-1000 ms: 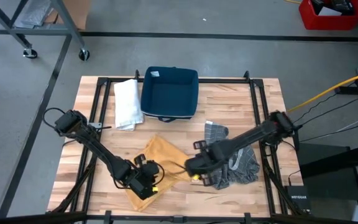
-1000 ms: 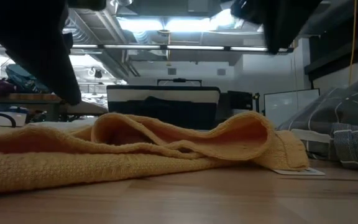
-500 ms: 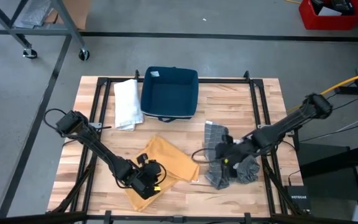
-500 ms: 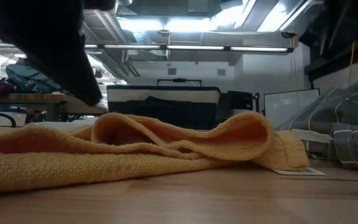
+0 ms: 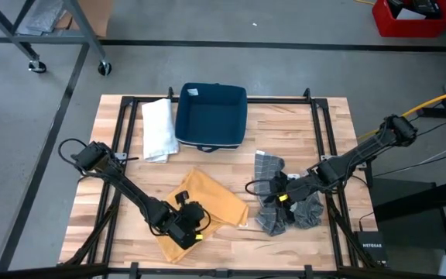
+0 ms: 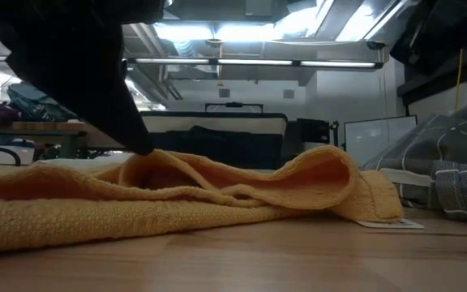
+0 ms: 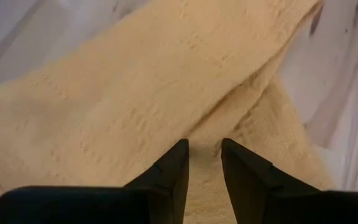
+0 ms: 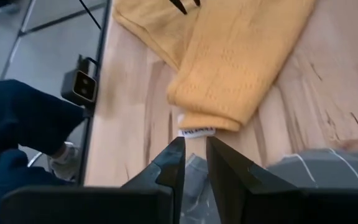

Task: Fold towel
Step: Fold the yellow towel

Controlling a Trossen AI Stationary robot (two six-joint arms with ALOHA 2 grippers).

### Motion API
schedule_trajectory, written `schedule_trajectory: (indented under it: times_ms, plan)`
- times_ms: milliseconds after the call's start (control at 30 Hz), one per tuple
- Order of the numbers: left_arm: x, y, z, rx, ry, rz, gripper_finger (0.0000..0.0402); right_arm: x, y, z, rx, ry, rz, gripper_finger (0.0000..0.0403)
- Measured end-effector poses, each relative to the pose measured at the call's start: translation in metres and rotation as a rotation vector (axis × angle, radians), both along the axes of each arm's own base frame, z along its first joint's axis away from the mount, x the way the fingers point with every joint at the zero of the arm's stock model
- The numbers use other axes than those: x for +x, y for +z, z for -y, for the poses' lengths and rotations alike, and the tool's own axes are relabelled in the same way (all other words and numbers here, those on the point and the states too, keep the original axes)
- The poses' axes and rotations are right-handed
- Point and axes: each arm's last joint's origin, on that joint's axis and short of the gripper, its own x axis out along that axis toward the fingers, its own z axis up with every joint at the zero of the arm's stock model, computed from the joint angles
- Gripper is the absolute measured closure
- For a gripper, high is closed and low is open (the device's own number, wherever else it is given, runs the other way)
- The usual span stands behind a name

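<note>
A yellow towel (image 5: 207,203) lies crumpled on the wooden table (image 5: 324,124), with a raised fold (image 6: 314,174) and a white tag at its right corner (image 8: 196,131). My left gripper (image 5: 187,215) hovers low over the towel's near left part. Its fingers (image 7: 204,149) are open by a narrow gap, nothing between them, pointing slantwise down at the cloth (image 7: 135,93). In the low view its dark fingertip (image 6: 140,144) reaches the towel's top. My right gripper (image 5: 269,192) stands right of the towel, above a grey striped cloth, its fingers (image 8: 194,146) slightly apart and empty. My left gripper's fingertips (image 6: 140,144) stand right at the top of the towel's raised fold, coming slantwise from above. I cannot tell whether they touch the cloth.
A dark blue bin (image 5: 211,116) stands at the table's far middle, with a folded white towel (image 5: 159,128) left of it. A crumpled grey striped cloth (image 5: 289,203) lies right of the yellow towel and also shows in the low view (image 6: 452,162).
My right gripper has drawn back from the yellow towel's right corner toward the table's right edge, turning as it went, and now stands still over the grey cloth. My left gripper has sunk a little toward the towel. The towel lies as before.
</note>
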Motion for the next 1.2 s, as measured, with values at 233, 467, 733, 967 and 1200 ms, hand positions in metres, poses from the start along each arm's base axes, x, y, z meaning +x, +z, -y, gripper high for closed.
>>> schedule_trajectory:
  times_ms: [233, 467, 733, 967, 1200]
  plan:
    - [-0.0019, -0.0008, -0.0004, 0.013, -0.001, -0.016, 0.0314, 0.0006, 0.0006, -0.0001, 0.005, -0.001, 0.008, 0.0331]
    - [-0.0014, -0.0009, -0.0009, -0.014, 0.031, -0.006, 0.0314, 0.0006, 0.0006, -0.0001, 0.004, -0.001, 0.008, 0.0331]
    - [-0.0026, -0.0024, 0.0070, -0.201, -0.028, -0.089, 0.0314, 0.0006, 0.0005, -0.0001, 0.004, 0.000, 0.007, 0.0331]
    - [-0.0004, -0.0025, 0.0032, -0.195, -0.015, -0.089, 0.0270, 0.0006, 0.0004, -0.0002, 0.004, 0.000, 0.007, 0.0331]
    - [0.0010, -0.0031, -0.0007, -0.223, 0.037, -0.092, 0.0197, 0.0006, 0.0004, -0.0003, 0.005, 0.001, 0.007, 0.0331]
